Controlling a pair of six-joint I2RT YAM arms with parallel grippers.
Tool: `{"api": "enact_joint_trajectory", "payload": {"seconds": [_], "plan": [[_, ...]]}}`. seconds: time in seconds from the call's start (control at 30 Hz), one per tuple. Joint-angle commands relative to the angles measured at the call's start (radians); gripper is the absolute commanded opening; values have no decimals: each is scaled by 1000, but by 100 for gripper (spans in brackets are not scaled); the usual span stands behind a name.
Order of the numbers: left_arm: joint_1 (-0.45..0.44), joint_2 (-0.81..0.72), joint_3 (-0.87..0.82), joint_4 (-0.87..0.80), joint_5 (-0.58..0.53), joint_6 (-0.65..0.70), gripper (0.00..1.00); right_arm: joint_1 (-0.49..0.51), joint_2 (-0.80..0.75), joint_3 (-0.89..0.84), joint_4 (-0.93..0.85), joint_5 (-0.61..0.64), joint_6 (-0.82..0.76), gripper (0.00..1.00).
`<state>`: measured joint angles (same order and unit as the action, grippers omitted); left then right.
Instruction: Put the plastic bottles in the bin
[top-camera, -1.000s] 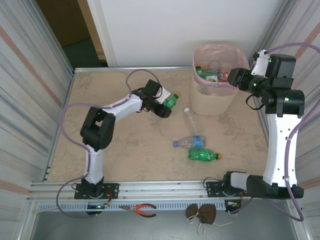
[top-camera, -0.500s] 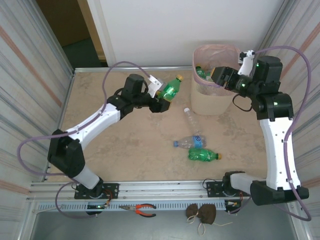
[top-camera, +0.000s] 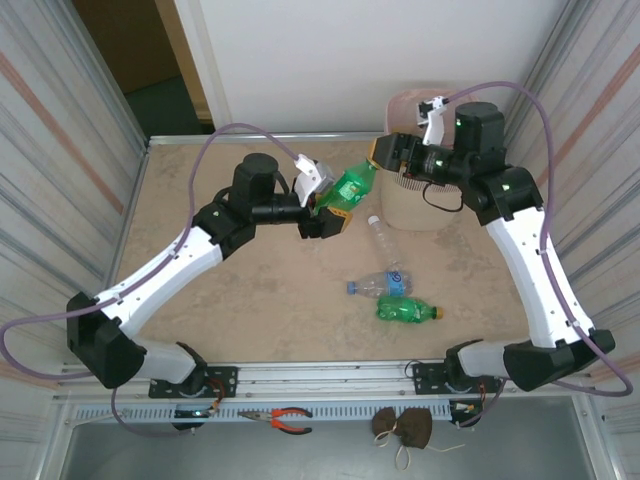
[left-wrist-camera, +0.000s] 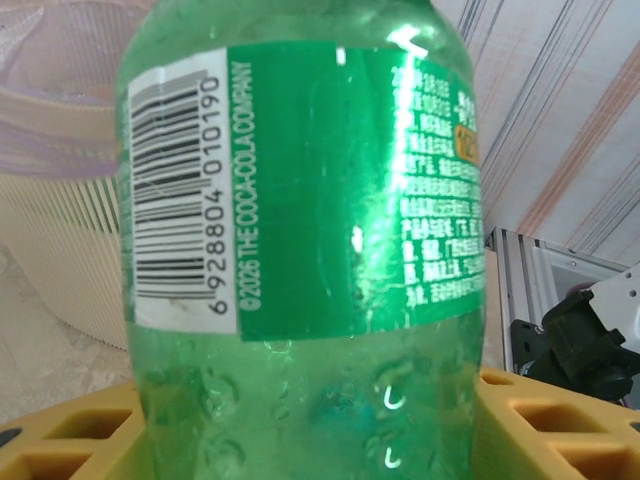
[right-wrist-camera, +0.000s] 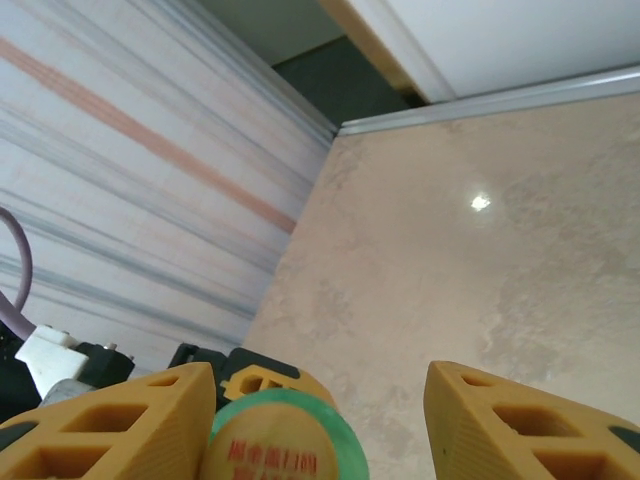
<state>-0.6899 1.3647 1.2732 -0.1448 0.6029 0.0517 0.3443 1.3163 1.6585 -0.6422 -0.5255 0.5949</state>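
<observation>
A green plastic bottle (top-camera: 349, 187) with a green label hangs tilted above the table, and my left gripper (top-camera: 333, 213) is shut on its lower body. In the left wrist view the bottle (left-wrist-camera: 300, 200) sits between the yellow fingers (left-wrist-camera: 70, 445). My right gripper (top-camera: 381, 155) stands open at the bottle's cap (right-wrist-camera: 277, 447); the cap lies between the fingers, close to the left one (right-wrist-camera: 120, 425). The beige bin (top-camera: 425, 207) with its pink liner stands just behind, partly hidden by the right arm. Three more bottles lie on the table: a clear one (top-camera: 378, 238), a blue-labelled one (top-camera: 381, 285) and a green one (top-camera: 407, 311).
Corrugated walls close in both sides of the table. Orange-handled pliers (top-camera: 290, 420) and a brown pouch (top-camera: 405, 426) lie on the front rail near the arm bases. The bin's slotted wall (left-wrist-camera: 50, 260) is close behind the held bottle.
My left arm lifted the green bottle off the table and carried it right toward the bin. My right arm swung left from over the bin to the bottle's cap.
</observation>
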Motion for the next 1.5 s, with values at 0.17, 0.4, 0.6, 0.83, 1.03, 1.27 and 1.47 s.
{"api": "enact_joint_trajectory", "payload": {"seconds": [0.17, 0.4, 0.6, 0.83, 1.03, 1.27, 1.47], "plan": [[-13, -45, -6, 8, -9, 10, 52, 52, -14, 1, 61, 4, 60, 41], [-15, -52, -5, 12, -9, 6, 54, 76, -27, -14, 69, 47, 63, 32], [-13, -81, -21, 25, -30, 13, 62, 72, -38, -12, 87, 108, 51, 26], [17, -112, -35, 47, -46, 14, 75, -42, -30, 37, 91, 133, 25, 25], [72, -120, -39, 45, -32, 18, 76, -165, -2, 128, 78, 290, -138, 26], [114, -109, -43, 48, -18, 25, 76, -239, 74, 148, 270, 431, -482, 25], [138, -85, -41, 61, -8, 25, 77, -254, 190, 155, 401, 469, -822, 27]]}}
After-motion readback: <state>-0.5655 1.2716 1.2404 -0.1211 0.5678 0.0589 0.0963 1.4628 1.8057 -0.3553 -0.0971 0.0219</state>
